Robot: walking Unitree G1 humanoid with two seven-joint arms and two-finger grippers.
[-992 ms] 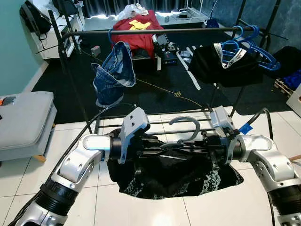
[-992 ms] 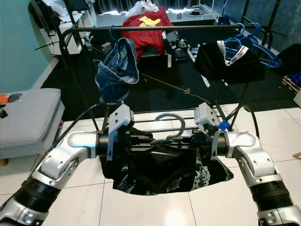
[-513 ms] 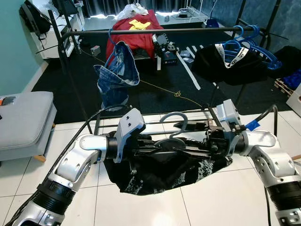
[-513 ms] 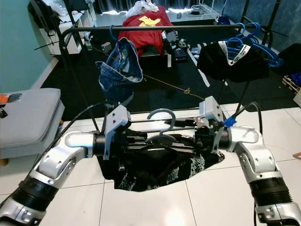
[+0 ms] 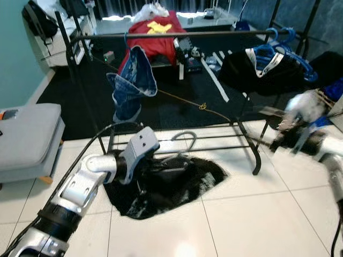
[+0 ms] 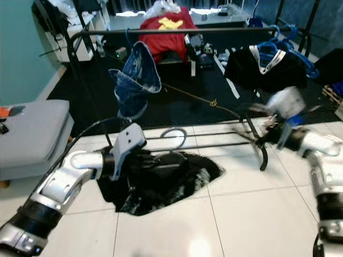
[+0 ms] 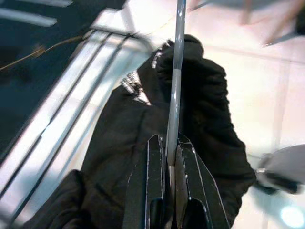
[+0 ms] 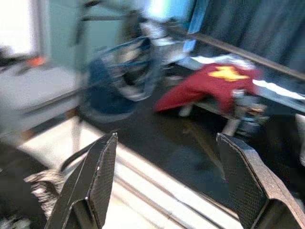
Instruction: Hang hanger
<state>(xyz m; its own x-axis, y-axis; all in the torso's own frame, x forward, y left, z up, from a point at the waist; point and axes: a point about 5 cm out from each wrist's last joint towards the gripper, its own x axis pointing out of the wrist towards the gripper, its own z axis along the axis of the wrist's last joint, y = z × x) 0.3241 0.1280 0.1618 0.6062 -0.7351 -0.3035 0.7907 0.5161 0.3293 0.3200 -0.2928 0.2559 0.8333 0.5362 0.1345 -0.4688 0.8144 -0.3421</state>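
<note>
Hanger point(image 5: 185, 138): grey hook, carrying a black garment point(image 5: 171, 179) with white speckled print, lower centre of the frame. Rail point(image 5: 177, 34) at upper frame: black, bearing blue denim shorts point(image 5: 131, 83), a black garment with white lettered band point(image 5: 257, 64), and blue hangers point(image 5: 284, 45). Floor point(image 5: 241, 214): white tiles; red shirt with yellow motif point(image 5: 155, 29), top centre.

My left gripper point(image 7: 167, 164) pinched on grey hanger point(image 5: 185, 140), black garment point(image 5: 166, 184) sagging to white tile floor point(image 5: 257, 214) beneath. Rack's low rails point(image 5: 214, 140) just behind hook. Top rail point(image 5: 177, 35) above: jeans point(image 5: 131, 80) toward left end, black shirt on blue hangers point(image 5: 268, 64) toward right, bare stretch between. My right gripper point(image 8: 167, 186) spread wide, blurred, out right by rack leg point(image 5: 247, 144). Grey seat point(image 5: 27, 134) far left.
</note>
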